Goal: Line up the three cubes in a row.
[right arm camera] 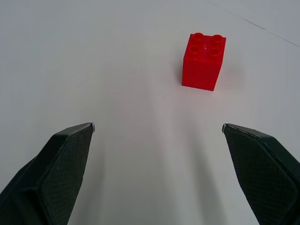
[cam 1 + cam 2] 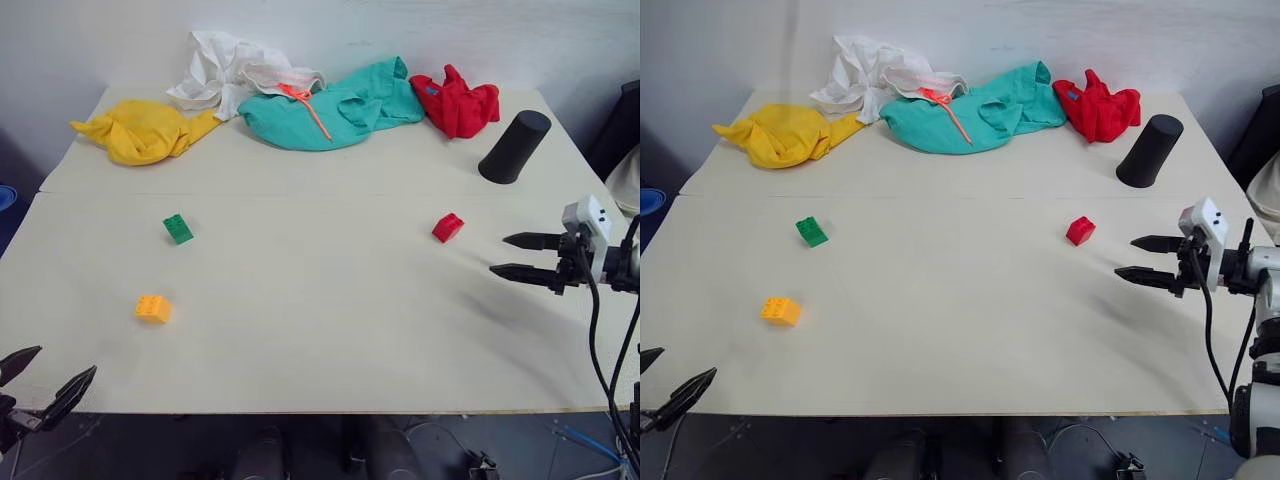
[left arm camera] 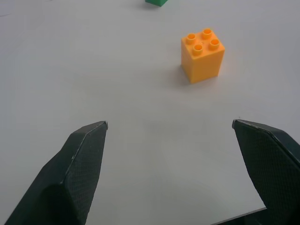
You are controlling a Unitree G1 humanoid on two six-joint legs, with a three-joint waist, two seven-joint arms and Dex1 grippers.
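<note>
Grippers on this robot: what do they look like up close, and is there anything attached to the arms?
Each gripper has two black, pointed fingers with a fine woven texture on the pads. The right gripper sits on a dark wrist carrying a small white-grey box, and black cables loop down from it. The left gripper shows the same black tapered fingers.

The table [image 2: 320, 340] carries 3 cubes [image 2: 153, 308], crumpled cloths [image 2: 330, 110], and a black cylinder [image 2: 514, 146].
</note>
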